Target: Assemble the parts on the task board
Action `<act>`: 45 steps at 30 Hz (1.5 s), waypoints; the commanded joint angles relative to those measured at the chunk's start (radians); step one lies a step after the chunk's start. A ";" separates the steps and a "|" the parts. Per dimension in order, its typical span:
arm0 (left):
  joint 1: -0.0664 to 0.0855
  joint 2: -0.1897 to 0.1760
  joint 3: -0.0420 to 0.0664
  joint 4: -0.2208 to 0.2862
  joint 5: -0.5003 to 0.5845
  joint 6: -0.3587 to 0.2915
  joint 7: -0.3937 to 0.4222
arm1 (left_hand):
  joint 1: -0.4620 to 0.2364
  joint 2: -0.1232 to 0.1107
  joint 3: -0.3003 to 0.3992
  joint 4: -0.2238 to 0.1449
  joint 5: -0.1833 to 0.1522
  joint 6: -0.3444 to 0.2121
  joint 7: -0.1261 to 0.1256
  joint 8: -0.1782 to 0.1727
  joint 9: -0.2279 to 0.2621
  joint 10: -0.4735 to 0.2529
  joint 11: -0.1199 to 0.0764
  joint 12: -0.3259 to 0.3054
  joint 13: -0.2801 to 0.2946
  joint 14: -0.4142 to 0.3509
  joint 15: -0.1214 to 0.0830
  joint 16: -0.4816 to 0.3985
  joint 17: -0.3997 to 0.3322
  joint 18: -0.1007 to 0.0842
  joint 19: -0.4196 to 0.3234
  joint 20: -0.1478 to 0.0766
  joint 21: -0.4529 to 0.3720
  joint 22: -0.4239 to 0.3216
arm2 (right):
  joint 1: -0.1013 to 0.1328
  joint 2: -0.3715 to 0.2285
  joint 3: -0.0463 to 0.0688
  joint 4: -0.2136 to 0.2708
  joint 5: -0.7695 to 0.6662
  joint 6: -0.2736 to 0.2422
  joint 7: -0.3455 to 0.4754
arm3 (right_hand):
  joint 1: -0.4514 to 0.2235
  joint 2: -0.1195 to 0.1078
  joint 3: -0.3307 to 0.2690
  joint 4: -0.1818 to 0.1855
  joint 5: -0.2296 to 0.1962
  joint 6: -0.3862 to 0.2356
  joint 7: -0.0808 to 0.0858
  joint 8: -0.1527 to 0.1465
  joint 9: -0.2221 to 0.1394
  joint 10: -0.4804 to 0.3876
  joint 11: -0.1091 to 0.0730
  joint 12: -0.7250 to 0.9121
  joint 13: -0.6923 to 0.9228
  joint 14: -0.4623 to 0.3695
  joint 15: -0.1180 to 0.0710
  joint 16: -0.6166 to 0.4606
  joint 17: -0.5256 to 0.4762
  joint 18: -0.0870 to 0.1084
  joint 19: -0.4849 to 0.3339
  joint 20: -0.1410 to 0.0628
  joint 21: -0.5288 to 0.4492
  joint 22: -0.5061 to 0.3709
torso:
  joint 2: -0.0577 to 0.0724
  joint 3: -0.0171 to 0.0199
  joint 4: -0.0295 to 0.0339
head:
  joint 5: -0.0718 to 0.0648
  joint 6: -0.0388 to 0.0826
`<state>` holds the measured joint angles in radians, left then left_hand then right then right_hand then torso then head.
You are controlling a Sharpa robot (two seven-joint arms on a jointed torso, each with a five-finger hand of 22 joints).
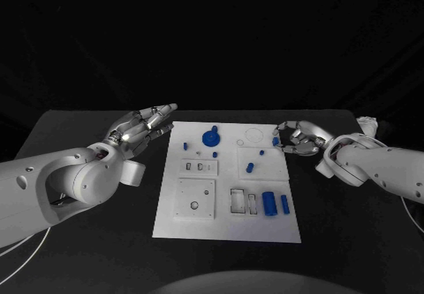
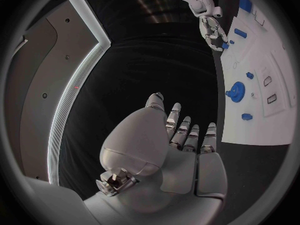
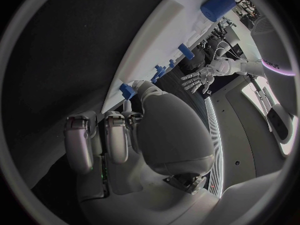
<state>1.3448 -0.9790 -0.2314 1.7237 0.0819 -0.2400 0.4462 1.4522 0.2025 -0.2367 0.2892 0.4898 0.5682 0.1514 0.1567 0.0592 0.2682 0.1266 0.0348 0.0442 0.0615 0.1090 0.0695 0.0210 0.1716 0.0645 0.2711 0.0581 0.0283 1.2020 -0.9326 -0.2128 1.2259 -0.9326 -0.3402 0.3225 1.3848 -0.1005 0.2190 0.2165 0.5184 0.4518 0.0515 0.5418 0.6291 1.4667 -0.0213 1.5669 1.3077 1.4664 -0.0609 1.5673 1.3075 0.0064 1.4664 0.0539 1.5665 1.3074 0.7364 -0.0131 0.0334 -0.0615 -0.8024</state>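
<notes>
Right hand (image 1: 299, 138) sits at the far right edge of the task board (image 1: 226, 229), fingers curled around a small blue part (image 1: 276, 141) that it seems to pinch. Such a piece is probably light, stiff and slick; pinch it across its sides. Left hand (image 1: 141, 127) hovers flat and empty beside the board's far left edge. Bare black table (image 1: 79, 245) flanks both sides.

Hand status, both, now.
Left hand: open, fingers apart, holding nothing.
Right hand: fingers curled at a small blue part; whether it's held cannot be told.
</notes>
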 commanded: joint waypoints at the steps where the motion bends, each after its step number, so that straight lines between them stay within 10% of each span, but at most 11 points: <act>1: 0.000 0.001 0.001 0.002 -0.005 0.021 0.003 | 0.013 -0.001 0.005 0.000 0.005 -0.003 0.006 0.006 0.001 0.004 0.001 0.003 0.001 0.001 0.004 0.006 0.001 0.009 -0.001 0.007 0.005 0.001 | -0.001 0.001 0.000 -0.002 -0.009 0.000 -0.022 | 0.012 -0.002 0.010 0.001 0.015 -0.004 0.001 0.004 -0.003 0.104 0.003 0.004 0.263 0.104 0.005 0.003 0.263 -0.005 0.098 0.004 -0.001 0.261 | 0.000 0.0001 -0.0003 | 0.000 0.000; 45: 0.000 -0.004 0.001 0.003 -0.005 0.027 -0.006 | 0.013 -0.001 0.005 0.000 0.005 -0.005 0.007 0.006 0.001 0.005 0.002 0.003 0.001 0.001 0.006 0.007 0.001 0.009 -0.001 0.008 0.006 0.002 | -0.004 0.020 0.000 -0.008 0.009 -0.037 -0.023 | 0.017 0.027 0.037 -0.010 0.053 0.141 0.008 0.133 0.012 0.104 0.009 0.004 0.263 0.104 0.011 0.003 0.263 -0.003 0.092 0.010 -0.006 0.258 | 0.000 0.0004 -0.0007 | 0.009 -0.016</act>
<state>1.3446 -0.9837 -0.2315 1.7239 0.0819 -0.2324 0.4368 1.4562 0.1986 -0.2367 0.2892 0.4898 0.5644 0.1552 0.1567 0.0592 0.2682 0.1266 0.0348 0.0437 0.0615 0.1089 0.0695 0.0209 0.1716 0.0645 0.2711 0.0581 0.0285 1.2005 -0.9124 -0.2111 1.2144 -0.9269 -0.3580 0.2855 1.4017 -0.0830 0.2523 0.2076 0.5690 0.5881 0.0591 0.6700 0.6426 1.4631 -0.0178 1.5669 1.3074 1.4665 -0.0535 1.5673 1.3081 0.0065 1.4628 0.0574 1.5664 1.3078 0.7365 -0.0128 0.0328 -0.0552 -0.8181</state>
